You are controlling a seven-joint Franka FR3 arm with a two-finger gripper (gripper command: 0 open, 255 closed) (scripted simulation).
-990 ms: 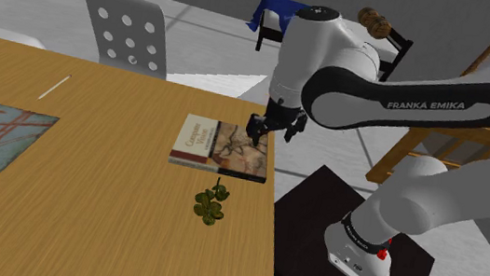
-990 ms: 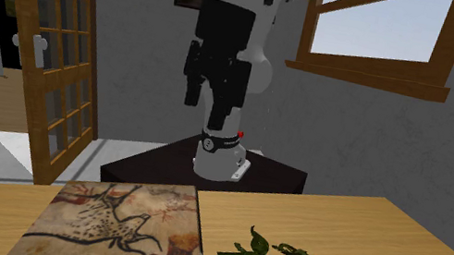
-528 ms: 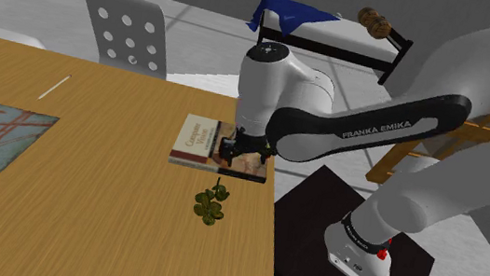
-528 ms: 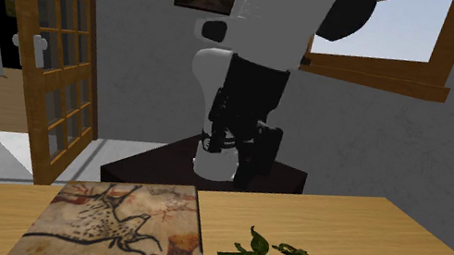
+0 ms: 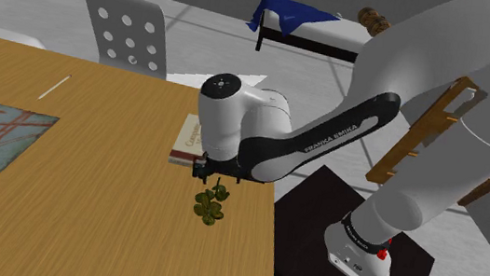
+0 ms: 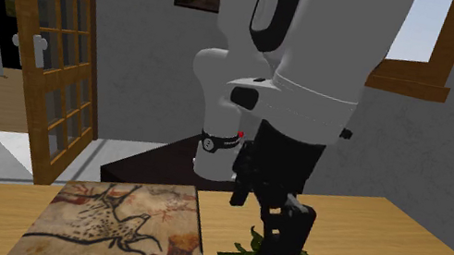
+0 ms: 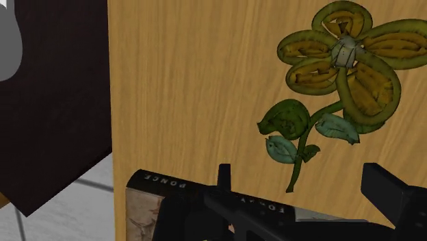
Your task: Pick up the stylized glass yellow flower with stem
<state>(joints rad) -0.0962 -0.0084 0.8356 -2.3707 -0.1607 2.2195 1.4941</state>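
White arm (image 5: 261, 148) lettered FRANKA EMIKA; tool (image 6: 280, 248) over yellow-green flower (image 7: 342, 63).

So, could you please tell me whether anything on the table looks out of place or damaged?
Nothing stands out: the flower lies flat and whole on the table beside the book, with the open gripper over its stem.

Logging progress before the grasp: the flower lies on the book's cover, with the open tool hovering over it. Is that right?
No. The wrist view shows the flower lying on the wooden table, beside the book, not on its cover. The open tool does hover over it.
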